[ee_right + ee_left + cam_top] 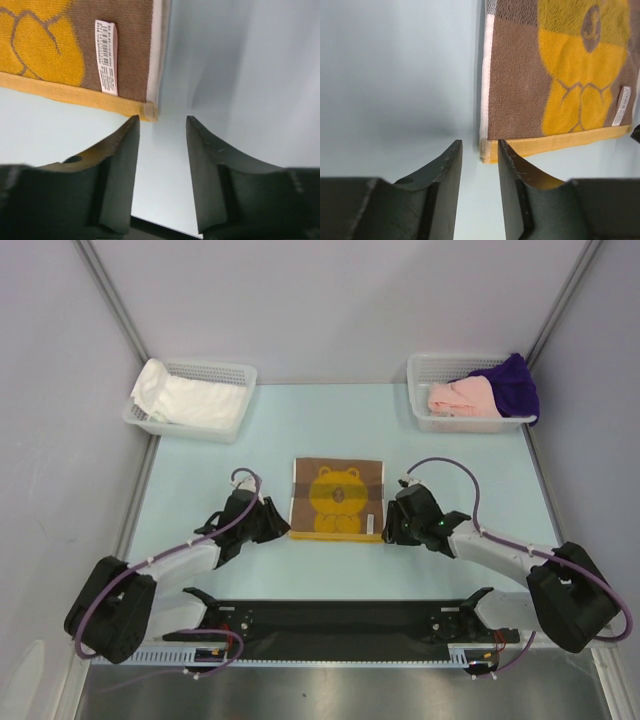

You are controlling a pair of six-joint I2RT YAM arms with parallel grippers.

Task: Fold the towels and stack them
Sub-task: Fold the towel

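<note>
A brown towel with a yellow bear print (338,499) lies flat in the middle of the table. My left gripper (280,526) is open and empty at the towel's near left corner, which shows just beyond the fingertips in the left wrist view (490,150). My right gripper (388,531) is open and empty at the near right corner (149,111). A white towel (190,397) fills the far left basket. A pink towel (462,398) and a purple towel (512,383) lie in the far right basket.
A white mesh basket (236,373) stands at the far left and another (422,367) at the far right. Grey walls close in the table on three sides. A black rail (340,620) runs along the near edge.
</note>
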